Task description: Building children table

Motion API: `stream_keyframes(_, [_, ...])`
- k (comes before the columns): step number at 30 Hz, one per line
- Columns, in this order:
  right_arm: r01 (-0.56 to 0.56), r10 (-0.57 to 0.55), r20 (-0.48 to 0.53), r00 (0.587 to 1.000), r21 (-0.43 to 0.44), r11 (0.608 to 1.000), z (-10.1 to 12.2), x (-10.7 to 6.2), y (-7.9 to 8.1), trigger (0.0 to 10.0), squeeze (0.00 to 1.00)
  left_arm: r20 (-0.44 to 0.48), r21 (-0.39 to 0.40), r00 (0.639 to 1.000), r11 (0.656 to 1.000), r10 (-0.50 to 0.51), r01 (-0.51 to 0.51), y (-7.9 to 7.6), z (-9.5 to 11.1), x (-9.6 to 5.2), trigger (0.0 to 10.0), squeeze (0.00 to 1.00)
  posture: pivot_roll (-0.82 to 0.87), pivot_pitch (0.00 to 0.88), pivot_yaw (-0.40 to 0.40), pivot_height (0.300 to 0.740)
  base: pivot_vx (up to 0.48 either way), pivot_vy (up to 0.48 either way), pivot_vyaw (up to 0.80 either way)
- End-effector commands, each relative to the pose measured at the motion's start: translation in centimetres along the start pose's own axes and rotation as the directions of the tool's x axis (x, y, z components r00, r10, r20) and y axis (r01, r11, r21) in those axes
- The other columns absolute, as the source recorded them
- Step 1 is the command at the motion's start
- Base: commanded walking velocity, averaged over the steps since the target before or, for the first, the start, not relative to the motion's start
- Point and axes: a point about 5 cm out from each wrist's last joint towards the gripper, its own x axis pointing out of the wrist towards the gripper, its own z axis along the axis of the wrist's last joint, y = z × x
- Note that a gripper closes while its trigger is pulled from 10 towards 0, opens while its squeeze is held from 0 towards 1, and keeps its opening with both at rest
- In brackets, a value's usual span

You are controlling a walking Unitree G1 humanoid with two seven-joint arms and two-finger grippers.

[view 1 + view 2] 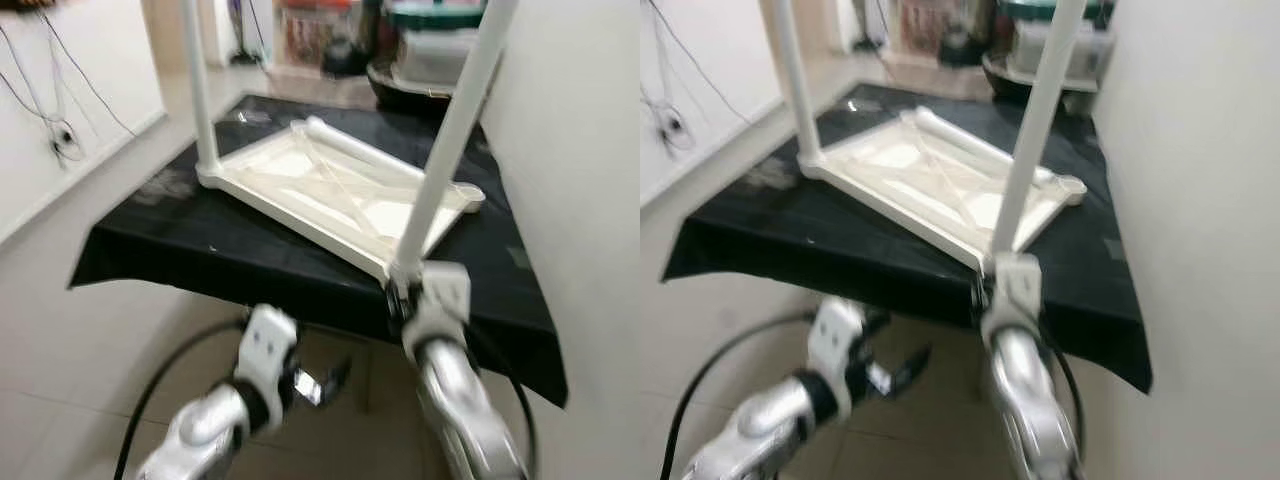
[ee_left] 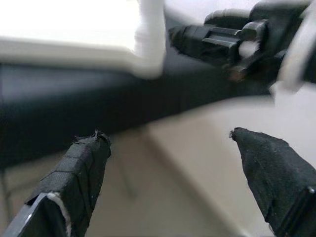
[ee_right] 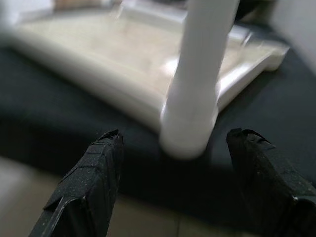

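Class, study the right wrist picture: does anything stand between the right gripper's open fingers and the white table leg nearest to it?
Nothing visible does. The right gripper is open, and the near table leg, standing in the upturned tabletop, lies straight ahead between its fingers, with only open air before it.

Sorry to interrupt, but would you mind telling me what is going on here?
A robot is building a small white table. The tabletop lies upside down on a black-covered table, with two legs standing up. The open right gripper sits at the near leg's base, not gripping it. The open left gripper hangs in front of the table edge.
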Motion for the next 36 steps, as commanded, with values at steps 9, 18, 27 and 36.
stream_keyframes(9, [-0.030,0.031,0.051,0.998,-0.023,0.999,-0.4,-2.6,-0.2,10.0,0.00,0.015,0.038,0.997,0.996,0.079,-0.080,1.1,-0.4,2.3,10.0,0.00,0.11,0.000,-0.042,0.740,0.000,0.000,0.00])
stream_keyframes(18, [-0.041,0.042,0.015,0.999,-0.016,0.999,-1.6,-2.6,-0.8,10.0,0.00,-0.016,0.032,0.994,0.994,0.106,-0.105,1.7,-1.4,3.7,10.0,0.00,0.10,0.000,-0.047,0.740,0.000,0.000,-0.40])
stream_keyframes(27, [-0.041,0.041,0.003,0.999,-0.032,0.999,-2.2,-2.1,-0.8,10.0,0.00,-0.023,0.052,0.994,0.993,0.108,-0.107,1.8,-2.0,4.7,10.0,0.00,0.10,0.000,-0.053,0.740,0.000,0.000,-0.61])
stream_keyframes(36, [-0.073,0.072,-0.013,0.997,-0.014,0.997,-2.7,-1.6,-0.5,10.0,0.00,-0.033,0.070,0.993,0.991,0.112,-0.110,2.0,-2.5,5.5,10.0,0.00,0.10,0.000,-0.057,0.740,0.000,0.000,0.00])
